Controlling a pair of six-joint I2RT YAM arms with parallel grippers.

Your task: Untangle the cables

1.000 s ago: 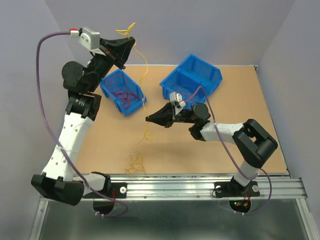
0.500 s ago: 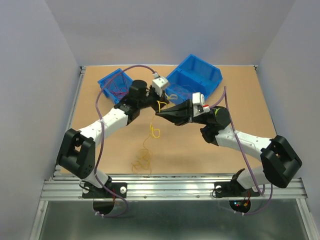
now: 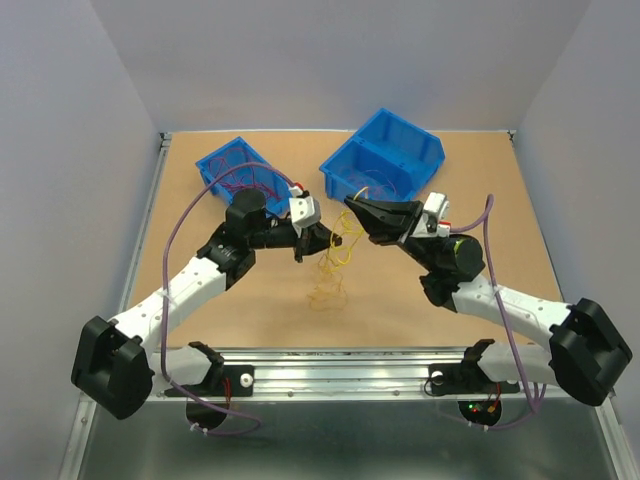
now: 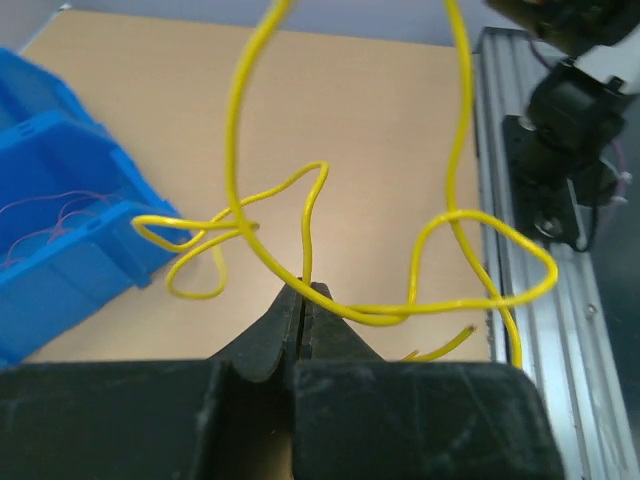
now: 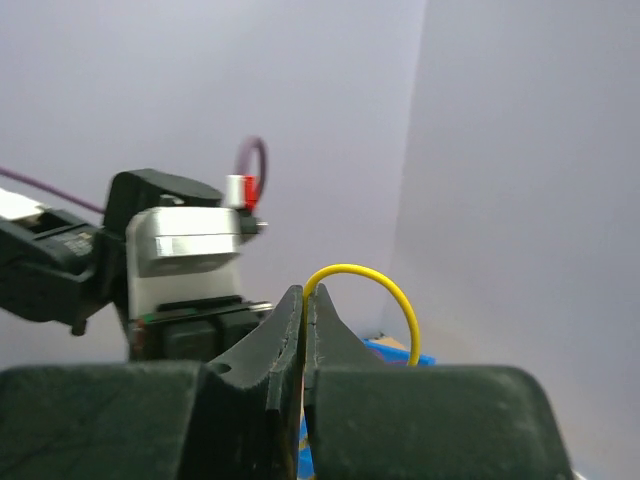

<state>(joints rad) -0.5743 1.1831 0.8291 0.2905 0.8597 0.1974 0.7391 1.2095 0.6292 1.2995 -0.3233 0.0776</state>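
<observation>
We've got the desk [image 3: 420, 300] with two blue bins at the far edge: the left bin [image 3: 215, 165] holds red wires [image 3: 248, 182], the right bin [image 3: 400, 150] sits beside it. Mid-desk, the left pincer [image 4: 302, 292] is clamped on the yellow cable [image 4: 232, 130], and the right pincer [image 5: 304, 295] pinches a yellow loop too. Yellow loops dangle between the tips, over the orange tangle [image 3: 327, 293] lying on the desk.

Your cables [image 4: 232, 140] looked smooth and glossy, sheathed in yellow plastic. Your left gripper [image 4: 303, 292] and right gripper [image 5: 304, 296] were matt black plastic, faintly scratched. Your tabletop [image 3: 400, 290] was a matt, tan, fibreboard-like surface. The blue bins [image 3: 415, 145] were shiny moulded plastic, and the near rail [image 3: 340, 362] was brushed metal.
</observation>
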